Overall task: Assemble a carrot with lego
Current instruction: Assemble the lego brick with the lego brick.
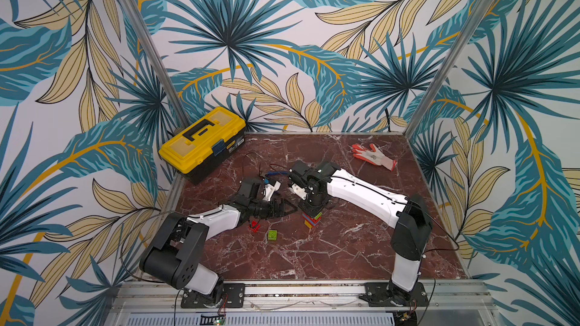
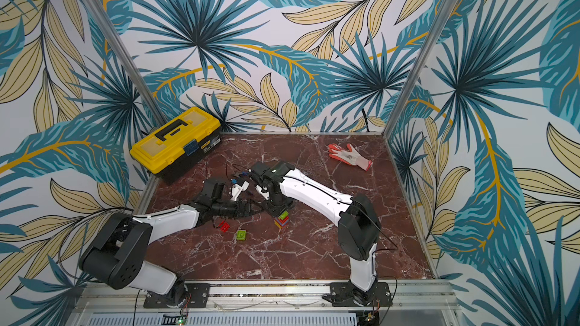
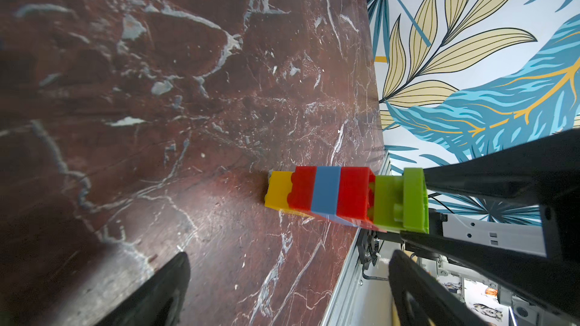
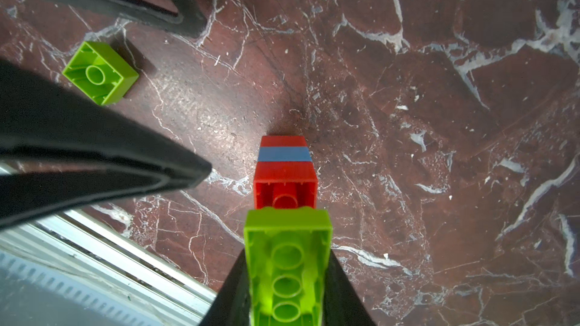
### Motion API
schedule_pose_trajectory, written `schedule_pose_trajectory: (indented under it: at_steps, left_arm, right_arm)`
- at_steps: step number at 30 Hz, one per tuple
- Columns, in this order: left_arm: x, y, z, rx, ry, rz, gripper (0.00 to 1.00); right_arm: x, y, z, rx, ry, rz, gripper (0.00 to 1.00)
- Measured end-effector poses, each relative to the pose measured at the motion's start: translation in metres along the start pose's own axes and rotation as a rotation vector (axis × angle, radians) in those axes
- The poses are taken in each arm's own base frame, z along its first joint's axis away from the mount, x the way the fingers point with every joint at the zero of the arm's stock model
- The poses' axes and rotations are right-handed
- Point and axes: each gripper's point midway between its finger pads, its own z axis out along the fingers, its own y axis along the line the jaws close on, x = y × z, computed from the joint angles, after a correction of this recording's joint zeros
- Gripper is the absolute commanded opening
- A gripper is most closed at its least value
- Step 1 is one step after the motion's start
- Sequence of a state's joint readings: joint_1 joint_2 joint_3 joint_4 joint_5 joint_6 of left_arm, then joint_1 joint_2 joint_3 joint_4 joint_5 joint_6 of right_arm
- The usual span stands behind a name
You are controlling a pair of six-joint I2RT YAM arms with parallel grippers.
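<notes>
Carrot brick stack point(image 1: 312, 220) on our red marble tabletop point(image 1: 314, 255), leaf-print walls point(image 1: 282, 42) around; right gripper point(image 4: 287, 255) clamps lime-green top brick point(image 3: 415, 199), left gripper point(image 3: 290, 258) gapes.

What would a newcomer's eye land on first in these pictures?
The bright brick stack mid-table, yellow at the bottom, red and blue above, stands out, with the right gripper shut on the lime-green brick topping it. Next come the yellow toolbox at the far left corner and an orange-and-white glove far right.

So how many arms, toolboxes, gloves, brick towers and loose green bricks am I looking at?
Robot arms: 2
Toolbox: 1
Glove: 1
Brick tower: 1
Loose green brick: 1
Total: 6
</notes>
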State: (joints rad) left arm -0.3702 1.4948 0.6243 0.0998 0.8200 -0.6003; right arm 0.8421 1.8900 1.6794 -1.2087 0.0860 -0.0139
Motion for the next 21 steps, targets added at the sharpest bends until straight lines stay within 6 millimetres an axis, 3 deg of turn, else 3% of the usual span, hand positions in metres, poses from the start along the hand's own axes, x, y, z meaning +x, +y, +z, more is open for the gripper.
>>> schedule_pose_trajectory:
  at_steps: [7, 12, 21]
  left_arm:
    - [-0.006, -0.001, -0.013, 0.008, -0.038, -0.021, 0.99]
    - [-0.009, 0.0, -0.017, 0.014, -0.05, -0.043, 1.0]
    - [-0.012, 0.0, -0.024, 0.007, -0.066, -0.058, 0.99]
  right_arm:
    - [0.0, -0.001, -0.002, 0.021, -0.019, -0.246, 0.38]
    - [0.006, -0.006, 0.012, 0.048, 0.031, -0.395, 0.38]
    - [0.001, -0.008, 0.014, 0.058, 0.029, -0.471, 0.41]
